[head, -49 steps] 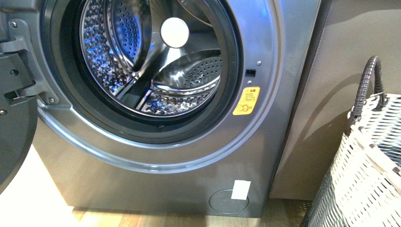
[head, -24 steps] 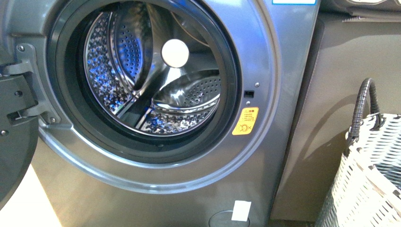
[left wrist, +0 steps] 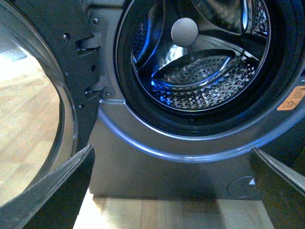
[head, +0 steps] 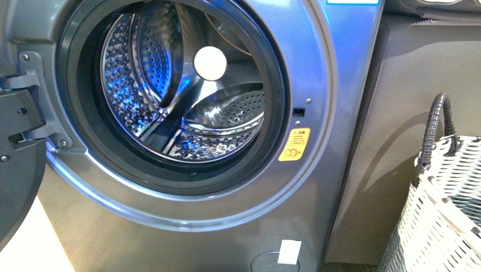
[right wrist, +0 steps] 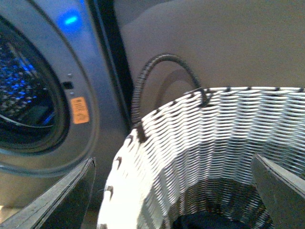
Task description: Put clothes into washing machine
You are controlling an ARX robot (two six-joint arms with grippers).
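Bright indoor light throughout. In the front view the washing machine (head: 317,187) is sharp. Blue glints sparkle on its steel drum (head: 130,85), and the white hub (head: 210,63) glares. The floor (head: 39,249) is washed out almost to white. The basket handle (head: 437,122) throws a soft shadow on the wall panel (head: 391,158). The left wrist view is slightly soft, and the door glass (left wrist: 28,119) is blown out with light. The right wrist view is blurred, with the woven basket (right wrist: 143,157) overexposed along one side. The left tool (left wrist: 171,149) and right tool (right wrist: 174,158) show only as dark, unfocused fingers.
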